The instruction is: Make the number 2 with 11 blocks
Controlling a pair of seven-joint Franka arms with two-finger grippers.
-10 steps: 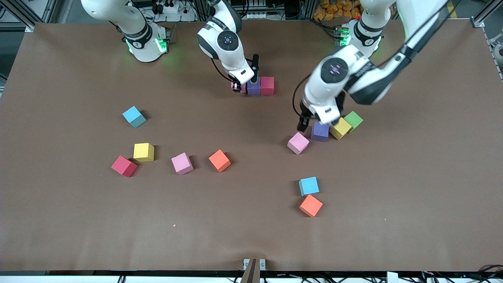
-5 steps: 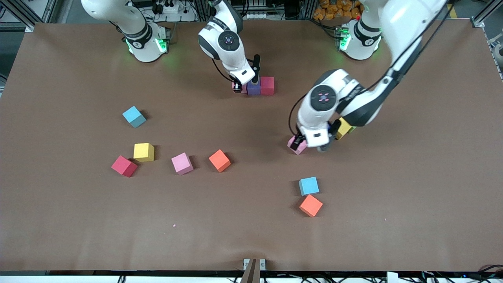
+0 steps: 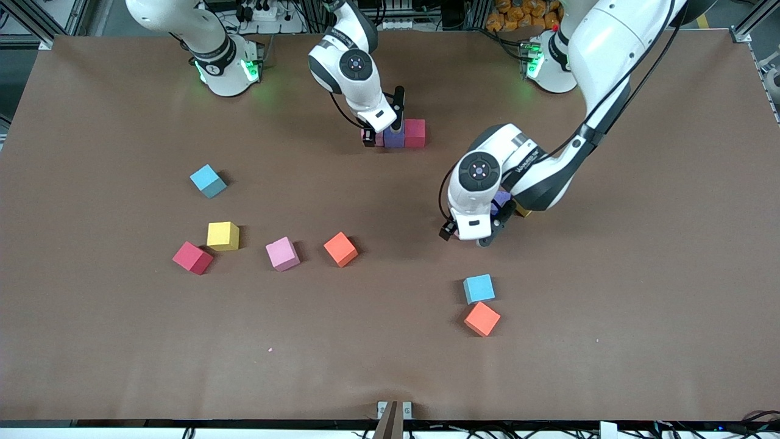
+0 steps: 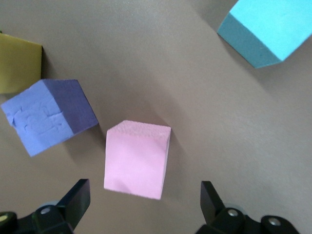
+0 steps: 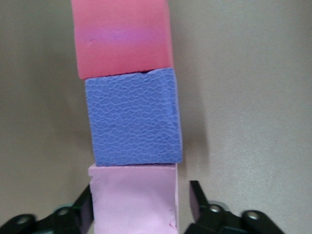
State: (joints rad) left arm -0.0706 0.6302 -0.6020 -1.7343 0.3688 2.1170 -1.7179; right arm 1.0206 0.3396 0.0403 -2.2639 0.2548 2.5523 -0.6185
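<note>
The left tool is held wide open directly over a loose pink block, one finger on each flank and neither touching. For a clean pick, the tool should be lowered squarely until the fingers straddle the block's flat faces, kept off the purple block just beside it, then closed. The right tool is at the started row toward the robots' edge of the tabletop, fingers parted and just clear of the pink end block, which touches a purple block with a red block beyond it. It should be lifted straight up so that row stays aligned
</note>
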